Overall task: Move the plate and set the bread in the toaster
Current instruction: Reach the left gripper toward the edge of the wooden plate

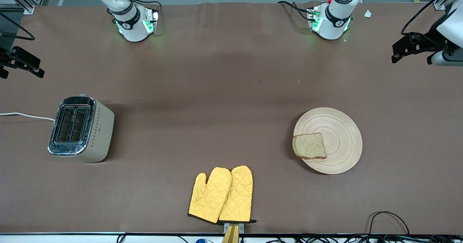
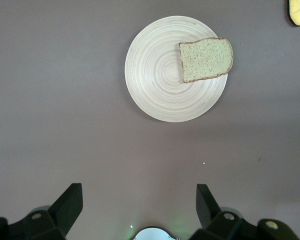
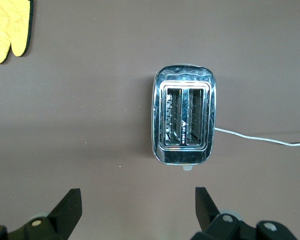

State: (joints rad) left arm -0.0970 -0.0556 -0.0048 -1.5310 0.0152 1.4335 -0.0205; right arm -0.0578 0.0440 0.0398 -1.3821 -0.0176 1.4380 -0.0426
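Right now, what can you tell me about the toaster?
The toaster is a boxy two-slot model with cream-beige sides, a shiny chrome top and a row of small diamond marks along one side. It stands upright on the brown table at the right arm's end. Both slots look empty. A white cord runs from it toward the table's edge. Nothing else touches it.

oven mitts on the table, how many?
2. Both oven mitts lie side by side, overlapping, at the table edge nearest the front camera: one toward the right arm's end, the other toward the left arm's. None seems hidden.
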